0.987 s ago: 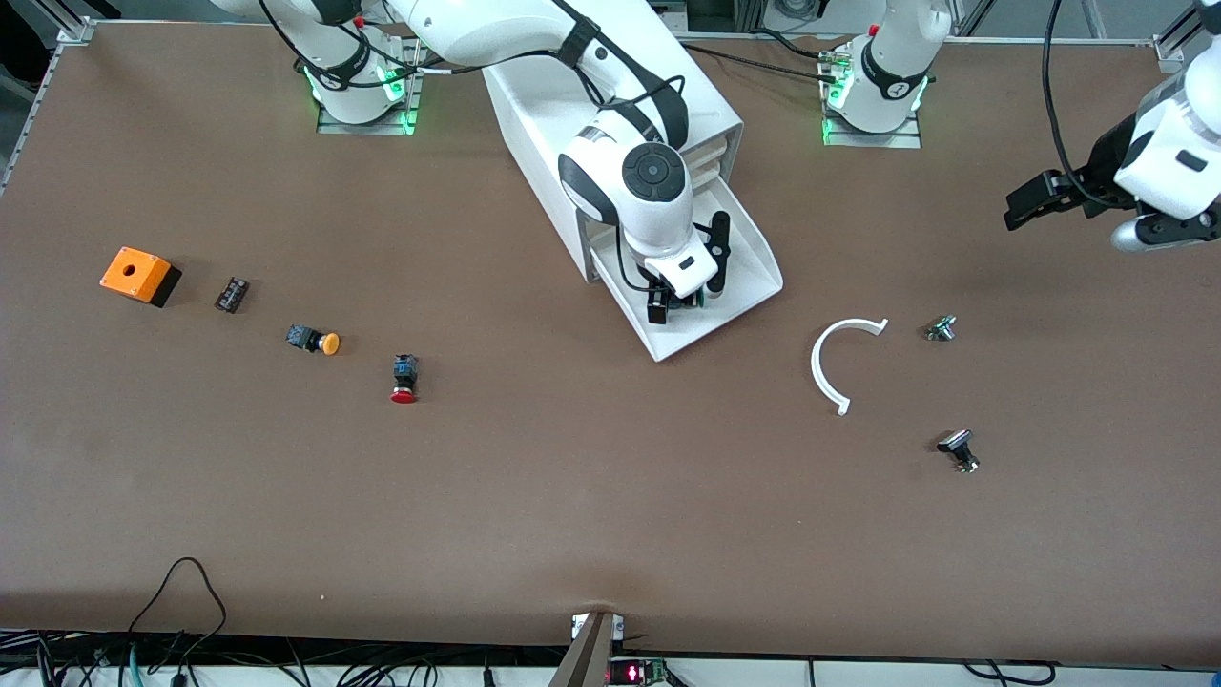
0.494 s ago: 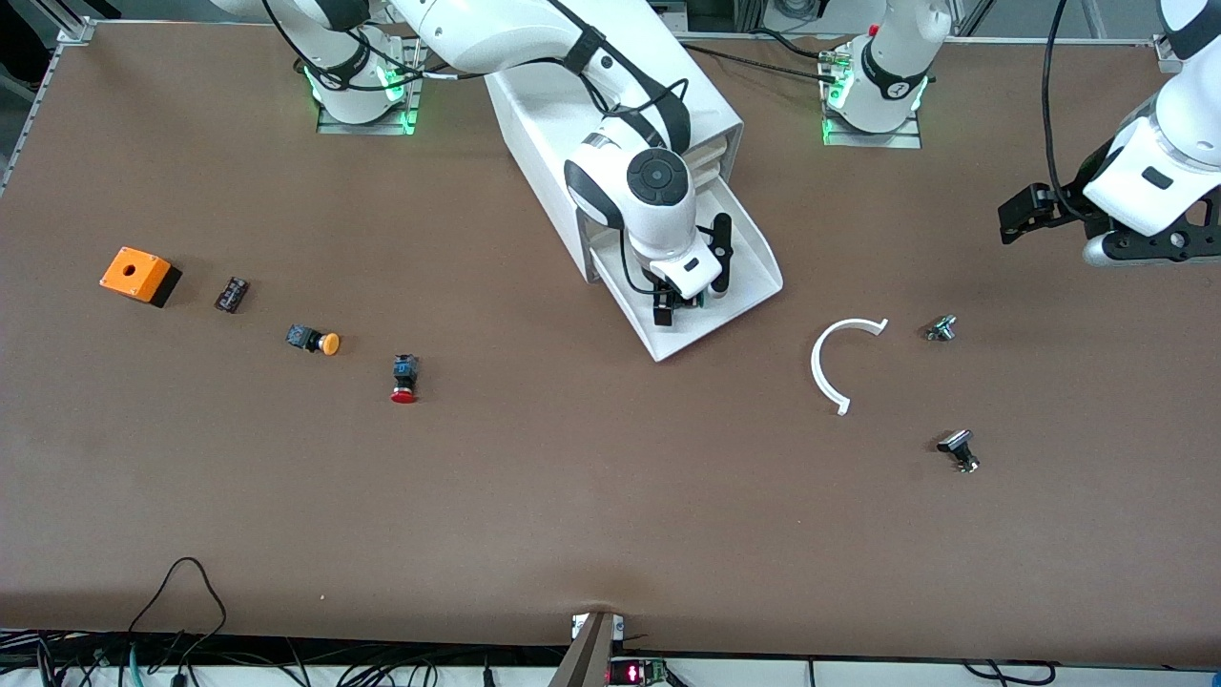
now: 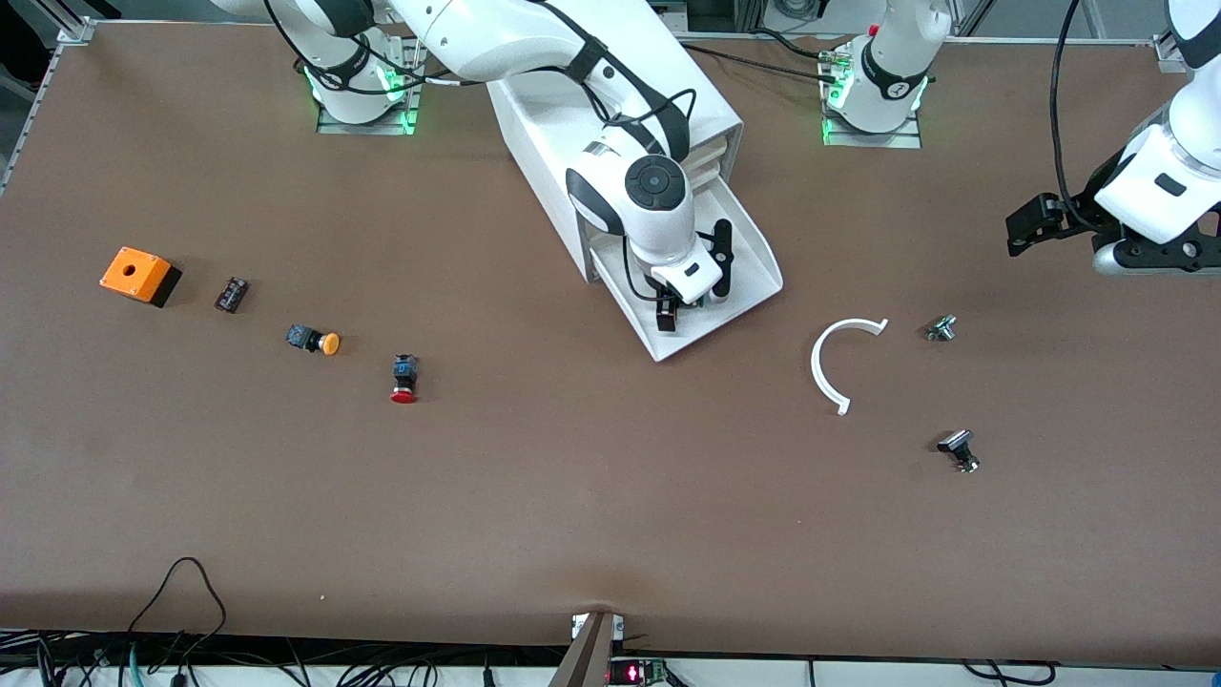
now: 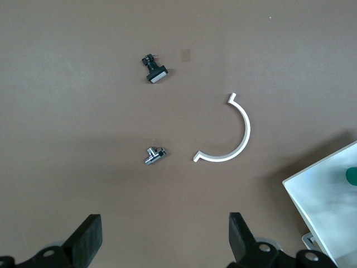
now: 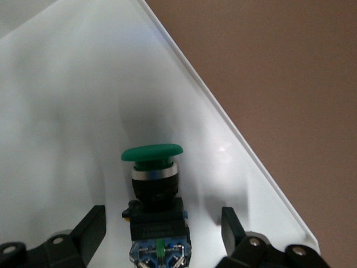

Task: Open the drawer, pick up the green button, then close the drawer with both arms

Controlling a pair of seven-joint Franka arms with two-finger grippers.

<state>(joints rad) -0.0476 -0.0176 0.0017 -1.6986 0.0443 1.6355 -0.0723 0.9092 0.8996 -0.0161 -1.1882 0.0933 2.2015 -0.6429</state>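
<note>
We've got the right gripper (image 5: 159, 234) down in the open drawer (image 3: 744, 250) with fingers spread either side of the button (image 5: 154, 190), not yet touching, ready to pinch, while the left gripper (image 4: 162, 240), fingers wide apart, waits over the table's left-arm end.

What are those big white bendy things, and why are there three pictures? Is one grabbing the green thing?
They are two robot arms. One picture looks down at the whole table; the other two come from cameras on each arm's wrist. The right gripper reaches into the open drawer, fingers on either side of the green button, not squeezing it yet. The left gripper waits, open, over the table's end. On the table lie a red button, an orange button, an orange box and a white curved piece.
</note>
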